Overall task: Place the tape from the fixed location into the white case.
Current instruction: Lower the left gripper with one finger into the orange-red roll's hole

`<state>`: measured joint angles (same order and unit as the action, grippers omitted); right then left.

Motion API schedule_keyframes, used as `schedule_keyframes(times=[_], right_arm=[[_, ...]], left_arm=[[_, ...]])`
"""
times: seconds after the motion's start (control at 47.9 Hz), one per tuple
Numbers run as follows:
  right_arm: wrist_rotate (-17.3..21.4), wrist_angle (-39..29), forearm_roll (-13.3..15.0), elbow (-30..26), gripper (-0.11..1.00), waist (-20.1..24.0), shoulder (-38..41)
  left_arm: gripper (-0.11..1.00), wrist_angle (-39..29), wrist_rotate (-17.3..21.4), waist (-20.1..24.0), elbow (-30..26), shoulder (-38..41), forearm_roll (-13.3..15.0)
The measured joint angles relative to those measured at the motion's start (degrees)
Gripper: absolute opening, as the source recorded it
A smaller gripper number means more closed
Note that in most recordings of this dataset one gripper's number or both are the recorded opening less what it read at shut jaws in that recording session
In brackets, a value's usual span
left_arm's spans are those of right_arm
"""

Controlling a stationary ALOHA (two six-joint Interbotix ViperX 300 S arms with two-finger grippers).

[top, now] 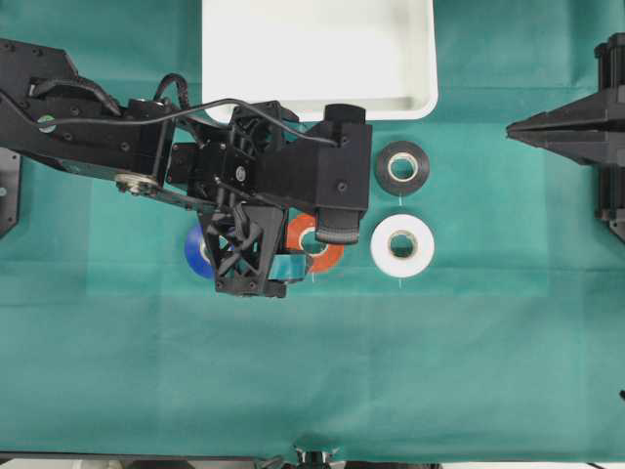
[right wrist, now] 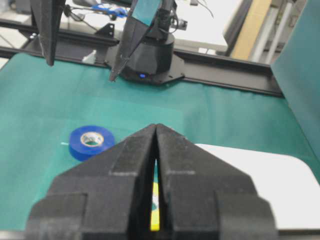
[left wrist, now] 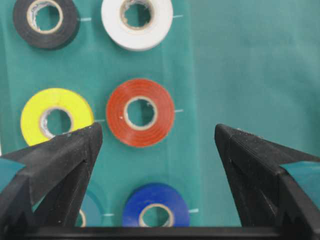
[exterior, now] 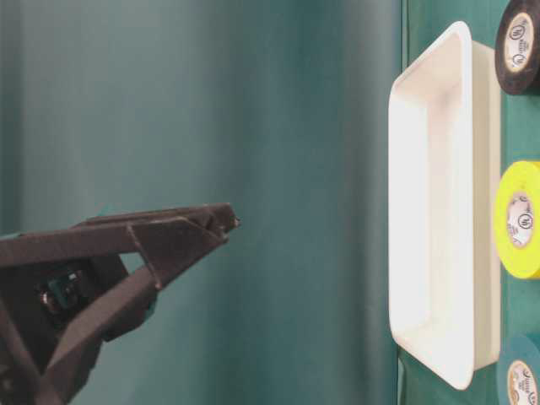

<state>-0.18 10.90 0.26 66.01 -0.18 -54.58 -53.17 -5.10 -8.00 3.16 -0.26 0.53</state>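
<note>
A: So what is everything sitting on?
B: A green cloth (top: 469, 332) covers the whole table; from the right wrist view, a black rail runs along the far edge, with cluttered benches beyond it

A: And the white case (top: 317, 103)?
B: It lies at the top middle of the overhead view, a shallow tray with a raised rim. Nothing shows inside the part I can see, though its upper end is cut off by the picture edge

A: Where is the tape (left wrist: 140, 112)?
B: Flat on the cloth, outside the case, in the middle of a grid of rolls. In the left wrist view the yellow roll (left wrist: 56, 116) is beside it, the dark blue roll (left wrist: 155, 212) is below it, and the white roll (left wrist: 137, 22) and black roll (left wrist: 46, 21) are above

A: What about the left gripper (left wrist: 159, 150)?
B: Its fingers stand wide apart over the tape, holding nothing; the tape lies between them in that view, untouched

A: And the right gripper (right wrist: 156, 132)?
B: Off at the right edge of the table, jaws pressed together, nothing between them
</note>
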Motion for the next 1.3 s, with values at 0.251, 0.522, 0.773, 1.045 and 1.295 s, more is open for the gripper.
schedule_keyframes(times=[0.251, 0.522, 0.773, 1.045, 1.295], right_arm=[[0.0, 0.0, 0.0, -0.09, 0.0, 0.0, 0.0], [0.0, -0.09, 0.0, -0.09, 0.0, 0.0, 0.0], [0.0, -0.09, 0.0, -0.09, 0.0, 0.0, -0.09], [0.0, -0.26, 0.0, -0.09, 0.0, 0.0, 0.0], [0.0, -0.53, 0.0, -0.09, 0.0, 0.0, 0.0]], left_arm=[[0.99, 1.67, 0.0, 0.0, 1.76, 1.14, 0.0], [0.99, 4.48, 0.09, -0.7, 4.57, 4.83, 0.0], [0.99, 8.61, 0.0, -0.88, 7.38, 8.09, 0.0], [0.99, 12.83, 0.0, -1.49, 8.7, 10.37, 0.0], [0.99, 13.8, 0.09, -2.29, 8.7, 14.24, 0.0]])
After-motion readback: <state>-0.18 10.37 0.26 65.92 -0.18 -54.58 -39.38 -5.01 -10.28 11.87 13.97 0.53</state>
